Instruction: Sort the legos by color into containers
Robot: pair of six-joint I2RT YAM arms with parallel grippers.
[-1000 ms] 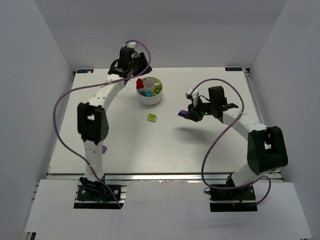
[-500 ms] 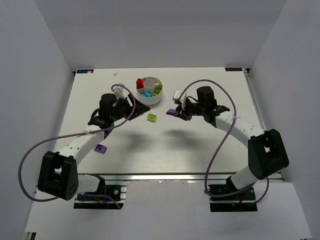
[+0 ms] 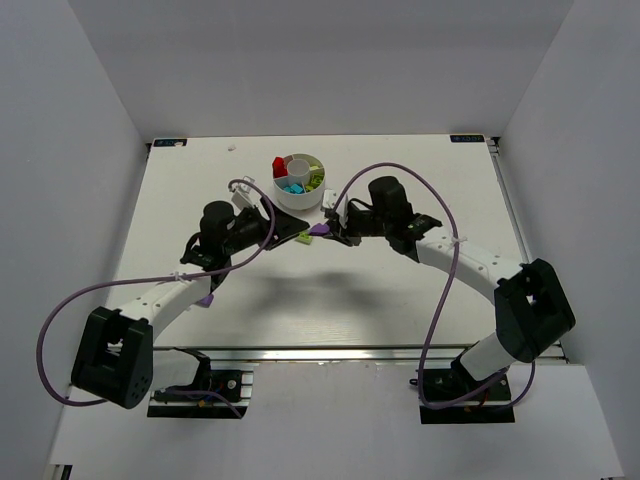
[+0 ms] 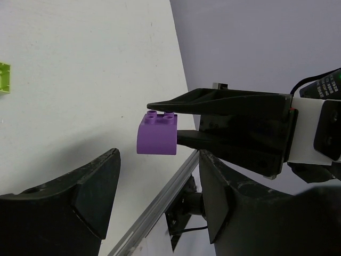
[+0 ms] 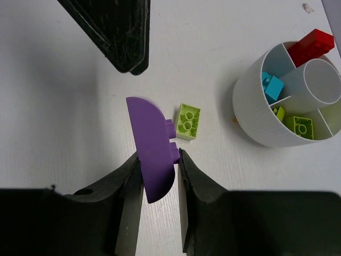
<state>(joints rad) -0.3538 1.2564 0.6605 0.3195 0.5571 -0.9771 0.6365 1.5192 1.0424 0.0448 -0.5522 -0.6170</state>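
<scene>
My right gripper point(image 5: 158, 160) is shut on a purple lego point(image 5: 152, 149) and holds it above the table, just right of a lime lego point(image 5: 188, 121) lying there. In the top view this gripper point(image 3: 325, 230) is in front of the white dish point(image 3: 300, 200). The dish holds a red lego point(image 5: 311, 47), a cyan lego point(image 5: 272, 85) and a lime lego point(image 5: 298, 127) in separate wedges. My left gripper point(image 3: 283, 228) is open and empty, facing the held purple lego point(image 4: 157, 133) from close by. A second purple lego point(image 3: 205, 298) lies under my left arm.
The loose lime lego point(image 3: 303, 238) sits between the two grippers, partly hidden from above. The dish's central well point(image 5: 314, 80) looks empty. The table's near edge rail point(image 4: 160, 208) shows in the left wrist view.
My left arm swung down from the dish to the table's middle. My right arm carried the purple lego leftward, stopping in front of the dish, close to the left gripper.
</scene>
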